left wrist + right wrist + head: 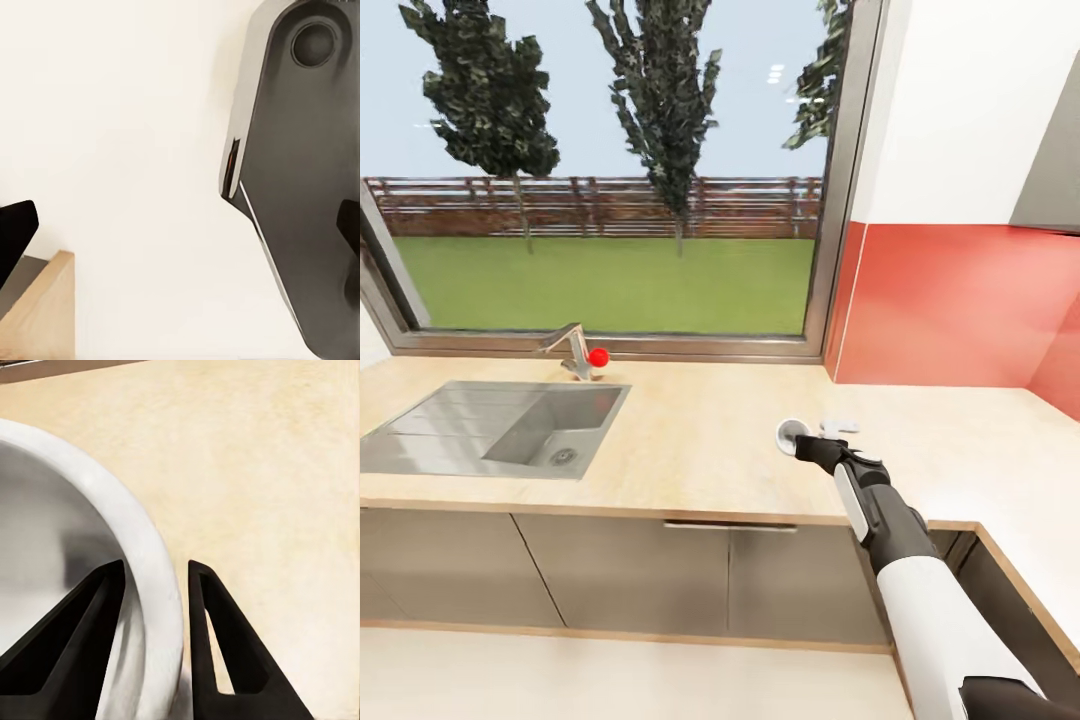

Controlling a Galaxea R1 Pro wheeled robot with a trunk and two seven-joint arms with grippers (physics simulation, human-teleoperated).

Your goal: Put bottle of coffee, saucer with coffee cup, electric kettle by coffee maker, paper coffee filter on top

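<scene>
In the head view, the countertop (700, 440) is seen running below a large window (610, 170), with a steel sink (500, 428) set into it at the left and a tap (568, 350) with a red knob behind the sink. A red backsplash (950, 305) is seen on the wall at the right. The right arm (920, 580) is stretched forward over the worktop, and the right gripper (800, 441) is seen at the rim of a small white round object, taken to be the coffee cup (790, 433), which is held above the worktop well to the right of the sink. A small pale item (838, 426) lies just behind the gripper; what it is cannot be told.

In the left wrist view, two dark fingertips are seen at the left and right edges, with a pale surface, a grey part of the robot's body (300, 187) and a corner of wood (45, 307). The left gripper is wide.

In the right wrist view, the cup's white rim (154, 577) is seen clamped between the two black fingers (217, 645), one inside the bowl and one outside, over the beige worktop (262, 457). The jaws are narrow, closed on the rim.
</scene>
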